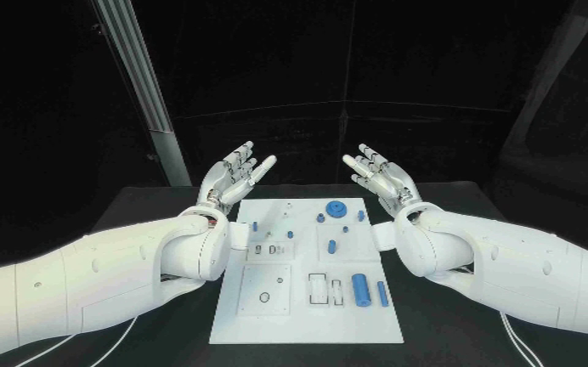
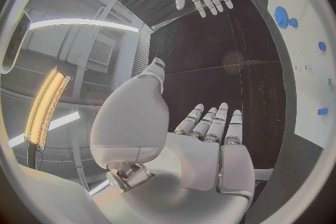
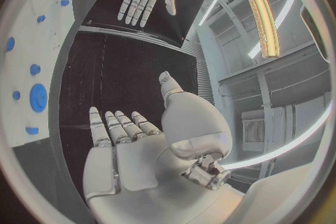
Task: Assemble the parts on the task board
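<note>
Head view: both silver robot hands, left (image 1: 235, 176) and right (image 1: 382, 177), hover open and empty beyond the white task board (image 1: 307, 316); assembly looks unstarted, so next reach for a blue cylinder (image 1: 360, 289).

A smooth, matt white plastic look is shown by the task board (image 1: 307, 316), and the blue parts (image 1: 360, 289) look like smooth plastic. The counter (image 1: 160, 206) is matt black. Silvery metallic segments are seen on each hand (image 1: 238, 172), beneath glossy white arm shells (image 1: 122, 265).
</note>
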Robot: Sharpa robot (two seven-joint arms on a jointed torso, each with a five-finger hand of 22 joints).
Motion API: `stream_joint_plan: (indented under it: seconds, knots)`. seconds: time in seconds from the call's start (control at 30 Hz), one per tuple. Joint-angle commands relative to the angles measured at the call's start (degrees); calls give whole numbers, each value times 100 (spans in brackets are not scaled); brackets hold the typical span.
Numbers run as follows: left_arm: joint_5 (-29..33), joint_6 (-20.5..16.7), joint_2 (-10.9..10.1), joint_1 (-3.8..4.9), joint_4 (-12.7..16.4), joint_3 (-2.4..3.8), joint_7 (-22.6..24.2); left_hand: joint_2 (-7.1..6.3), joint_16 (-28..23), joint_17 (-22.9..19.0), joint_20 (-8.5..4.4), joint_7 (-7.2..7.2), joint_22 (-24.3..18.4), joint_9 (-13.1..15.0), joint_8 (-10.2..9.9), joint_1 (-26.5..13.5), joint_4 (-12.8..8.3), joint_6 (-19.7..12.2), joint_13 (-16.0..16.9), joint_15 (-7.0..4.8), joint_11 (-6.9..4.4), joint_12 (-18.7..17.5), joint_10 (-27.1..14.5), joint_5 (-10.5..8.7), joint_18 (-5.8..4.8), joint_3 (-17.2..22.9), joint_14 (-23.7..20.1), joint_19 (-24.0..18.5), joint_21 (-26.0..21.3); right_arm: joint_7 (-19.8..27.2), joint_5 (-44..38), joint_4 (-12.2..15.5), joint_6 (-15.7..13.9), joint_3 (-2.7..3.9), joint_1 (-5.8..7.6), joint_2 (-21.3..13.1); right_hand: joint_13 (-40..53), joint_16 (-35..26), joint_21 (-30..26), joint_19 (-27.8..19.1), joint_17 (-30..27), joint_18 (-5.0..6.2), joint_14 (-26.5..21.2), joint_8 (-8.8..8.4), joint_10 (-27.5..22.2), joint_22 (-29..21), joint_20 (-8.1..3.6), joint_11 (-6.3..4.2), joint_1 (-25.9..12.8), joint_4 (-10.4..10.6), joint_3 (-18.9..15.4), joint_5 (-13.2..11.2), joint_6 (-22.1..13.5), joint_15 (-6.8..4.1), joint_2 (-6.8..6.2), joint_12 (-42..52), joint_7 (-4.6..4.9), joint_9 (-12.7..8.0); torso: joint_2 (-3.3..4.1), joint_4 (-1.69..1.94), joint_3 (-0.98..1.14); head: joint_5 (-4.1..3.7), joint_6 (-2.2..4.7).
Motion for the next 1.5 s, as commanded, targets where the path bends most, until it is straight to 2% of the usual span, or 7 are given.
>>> stream_joint_plan:
  seconds: [0.03,0.1,0.2,0.37,0.6,1.13,1.5]
  knots:
    - [95,278,7,10,-1,2,312,-3,33,13,50,460,8,6,34,127,40,56,8,20,51,42,21,37,118,14,89,11,28,-249,-709,-55,990,4,26,16,60,105,138,343,67,146,534,87,498,70,65,177,620,-444,109,20,450,141,82,101,905,63,0,0,0,0,0]
    - [95,278,7,10,-1,2,312,28,60,34,71,481,15,10,40,136,37,83,13,42,72,47,54,32,119,36,205,30,38,-283,-798,-81,1122,5,32,22,166,370,378,1036,190,301,1610,253,1415,200,43,279,905,-706,197,-7,1137,227,80,309,943,163,0,0,0,0,0]
    - [95,278,7,10,-1,2,312,246,271,157,97,641,61,57,116,171,31,430,63,181,232,128,432,10,56,161,944,205,108,-307,-862,-99,1215,5,36,26,400,885,892,2349,369,529,3503,696,3601,441,38,151,1300,-1086,355,1,2645,25,61,916,927,375,0,0,0,0,0]
    - [190,630,-130,21,-147,2,323,621,955,413,150,824,428,244,546,412,-85,2066,291,306,423,719,2670,-34,-57,306,2623,1715,771,-118,-1605,-522,793,12,102,-125,290,1033,1208,3065,311,788,4599,1008,4474,501,18,-99,1416,-1418,506,-39,4153,-263,63,1074,710,451,51,19,-13,-84,-33]
    - [-85,957,-244,84,-130,2,154,795,1563,596,20,649,809,267,830,580,-332,3407,269,-117,142,1109,4103,-34,211,128,4199,3850,1748,-251,-2243,-702,804,19,241,-209,243,938,1415,3638,269,803,5347,838,5011,489,-169,-257,1391,-1502,702,-71,4601,-459,-6,858,594,315,177,51,-39,-123,-3]
    - [-144,1334,-621,348,387,2,-239,920,1501,834,-205,488,728,213,765,649,-599,3918,259,-353,-71,1106,4850,-37,217,-57,5015,4538,1831,-1461,-5836,-1037,1402,28,779,-18,268,917,2787,4977,292,770,6887,575,6084,1108,-803,-581,1499,-1490,1170,8,5274,-959,-511,550,379,304,627,110,-94,-190,101]
    - [-24,1558,-583,393,542,2,-429,939,1493,847,-209,490,720,213,759,648,-607,3935,261,-356,-73,1103,4873,-37,216,-59,5031,4553,1826,-2364,-7938,-1073,1704,32,874,288,281,2167,3692,5374,858,776,7956,438,6316,1605,-1066,-774,1283,-1465,1182,43,5449,-1247,-666,419,255,308,902,213,-107,-234,126]
